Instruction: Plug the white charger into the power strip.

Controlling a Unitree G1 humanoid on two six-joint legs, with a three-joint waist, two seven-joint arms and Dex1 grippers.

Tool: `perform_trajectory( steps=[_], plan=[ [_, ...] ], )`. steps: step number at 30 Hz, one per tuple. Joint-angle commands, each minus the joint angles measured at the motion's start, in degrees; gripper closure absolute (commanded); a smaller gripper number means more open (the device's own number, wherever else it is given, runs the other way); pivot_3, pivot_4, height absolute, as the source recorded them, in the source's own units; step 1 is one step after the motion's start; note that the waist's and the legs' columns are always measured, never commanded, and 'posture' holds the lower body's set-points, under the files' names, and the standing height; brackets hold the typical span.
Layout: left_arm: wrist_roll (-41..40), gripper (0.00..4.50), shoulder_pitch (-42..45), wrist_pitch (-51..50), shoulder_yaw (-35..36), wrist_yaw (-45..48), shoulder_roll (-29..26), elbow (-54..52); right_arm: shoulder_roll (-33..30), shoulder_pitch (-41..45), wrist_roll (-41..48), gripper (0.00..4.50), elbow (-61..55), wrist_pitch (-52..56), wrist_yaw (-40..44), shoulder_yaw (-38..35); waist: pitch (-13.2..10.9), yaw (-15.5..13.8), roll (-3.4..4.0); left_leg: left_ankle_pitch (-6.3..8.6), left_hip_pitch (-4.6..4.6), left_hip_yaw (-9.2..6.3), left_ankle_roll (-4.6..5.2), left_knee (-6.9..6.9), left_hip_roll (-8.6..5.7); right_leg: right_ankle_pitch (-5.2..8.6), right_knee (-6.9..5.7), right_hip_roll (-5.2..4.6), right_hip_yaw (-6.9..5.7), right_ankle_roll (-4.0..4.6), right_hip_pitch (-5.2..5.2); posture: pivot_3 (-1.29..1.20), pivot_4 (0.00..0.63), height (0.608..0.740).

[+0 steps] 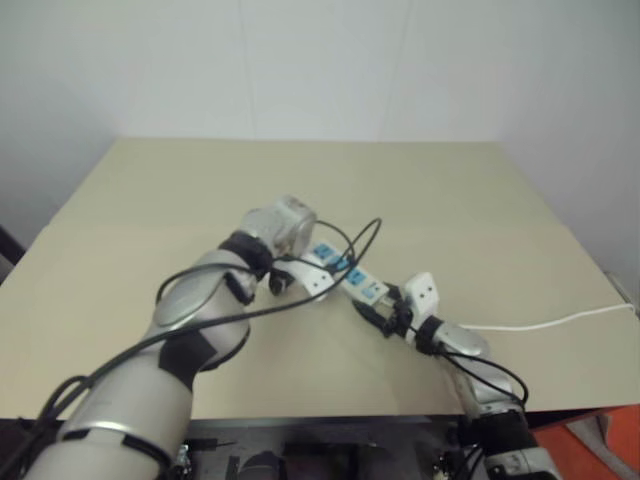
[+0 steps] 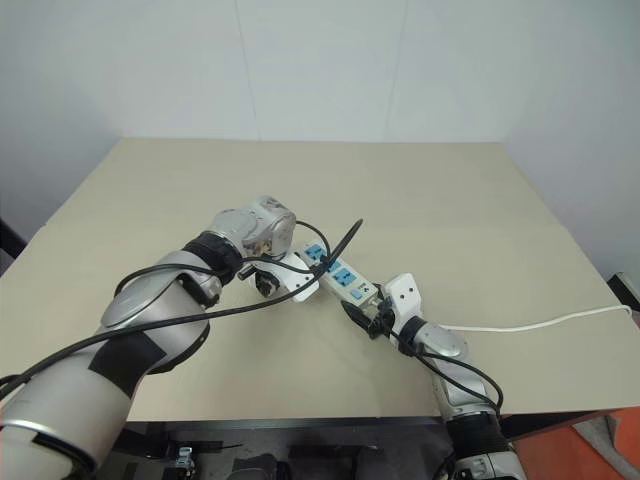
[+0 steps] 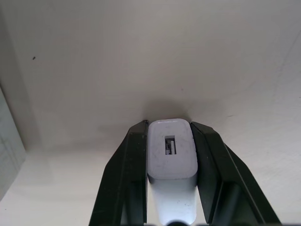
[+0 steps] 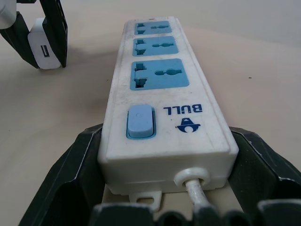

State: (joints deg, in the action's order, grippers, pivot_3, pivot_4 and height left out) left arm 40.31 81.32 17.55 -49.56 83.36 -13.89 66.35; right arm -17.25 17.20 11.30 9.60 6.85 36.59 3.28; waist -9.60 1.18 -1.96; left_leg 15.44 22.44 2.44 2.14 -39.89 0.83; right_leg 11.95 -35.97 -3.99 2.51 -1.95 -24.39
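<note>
Left gripper clamped on smooth, boxy charger, just above matte beige table, beside strip's far end. Right gripper clamped around cable end of long, scuffed white plastic strip, held up off table.

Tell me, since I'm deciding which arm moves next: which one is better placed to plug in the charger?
Left. The left gripper is shut on the white charger, beside the power strip. The right gripper braces the strip's cable end, leaving its blue sockets uncovered.
</note>
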Motion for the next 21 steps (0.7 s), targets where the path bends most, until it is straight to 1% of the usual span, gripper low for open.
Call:
perform_trajectory(
  steps=[1, 4, 7, 11, 12, 14, 17, 21],
  plan=[
    [-1.6, 3.45, 0.6, -0.2, 3.5, -1.4, -0.9, -2.3, -0.9, -0.6, -1.2, 1.08, 1.4, 0.5, 0.9, 0.9, 0.0, -0.1, 0.0, 0.0, 0.0, 0.0, 0.0, 0.0, 0.0, 0.0, 0.0, 0.0, 0.0, 0.0, 0.0, 0.0, 0.15, 0.74],
    [-6.3, 3.45, 1.4, -2.3, 9.2, 0.0, -2.7, -6.8, -1.5, -0.4, -1.0, 1.08, 1.4, -0.1, 2.0, 1.0, 0.0, -0.1, 0.0, 0.0, 0.04, -0.03, 0.0, 0.0, 0.0, 0.0, 0.01, -0.01, -0.02, 0.0, -0.02, 0.0, 0.15, 0.74],
    [-15.4, 3.45, 1.0, -7.1, 18.4, 3.0, -5.2, -13.5, -2.5, 0.2, -0.4, 1.08, 1.5, -1.3, 4.4, 1.1, 0.0, 0.0, 0.0, 0.0, 0.11, -0.04, 0.0, -0.01, 0.0, -0.01, 0.02, -0.02, -0.03, 0.0, -0.09, 0.0, 0.15, 0.74],
    [-31.6, 3.45, -3.1, -17.5, 33.3, 4.9, -7.6, -23.8, -4.1, 3.0, 0.8, 1.08, 3.4, -3.8, 10.9, 1.9, 0.0, 0.3, 0.02, 0.0, 0.16, -0.05, 0.0, -0.01, 0.01, -0.01, -0.02, -0.05, -0.06, 0.0, -0.14, 0.0, 0.15, 0.74],
    [-36.3, 3.45, -4.4, -22.4, 37.3, 5.4, -8.1, -26.2, -4.3, 4.4, 1.2, 1.08, 4.5, -4.8, 13.4, 2.2, 0.0, 0.5, 0.03, 0.0, 0.13, -0.04, 0.0, -0.01, 0.02, -0.01, -0.02, -0.06, -0.05, 0.0, -0.13, 0.0, 0.15, 0.74],
    [-43.4, 3.45, -8.6, -25.8, 43.4, 5.3, -9.5, -30.9, -4.6, 7.5, 1.9, 1.08, 7.4, -7.0, 18.6, 3.0, 0.0, 1.4, 0.04, 0.0, 0.1, -0.06, 0.0, -0.04, 0.02, -0.01, -0.08, -0.07, -0.06, 0.0, -0.13, 0.0, 0.15, 0.74],
    [-51.4, 3.45, -14.5, -34.1, 49.4, 4.2, -11.1, -37.2, -4.0, 13.0, 1.6, 1.08, 13.7, -10.9, 24.8, 4.4, 0.0, 2.1, 0.06, -0.01, -0.06, -0.05, -0.01, -0.03, 0.03, -0.03, -0.15, -0.03, 0.0, 0.02, -0.08, 0.0, 0.15, 0.74],
    [-59.5, 3.45, -23.0, -44.4, 52.2, 5.0, -13.7, -46.6, -2.4, 19.3, 1.3, 1.08, 23.5, -16.2, 32.3, 5.6, 0.0, 2.7, 0.08, -0.03, -0.05, -0.1, -0.05, -0.02, 0.04, -0.04, -0.27, -0.04, -0.05, 0.03, -0.08, 0.0, 0.15, 0.74]
  ],
)
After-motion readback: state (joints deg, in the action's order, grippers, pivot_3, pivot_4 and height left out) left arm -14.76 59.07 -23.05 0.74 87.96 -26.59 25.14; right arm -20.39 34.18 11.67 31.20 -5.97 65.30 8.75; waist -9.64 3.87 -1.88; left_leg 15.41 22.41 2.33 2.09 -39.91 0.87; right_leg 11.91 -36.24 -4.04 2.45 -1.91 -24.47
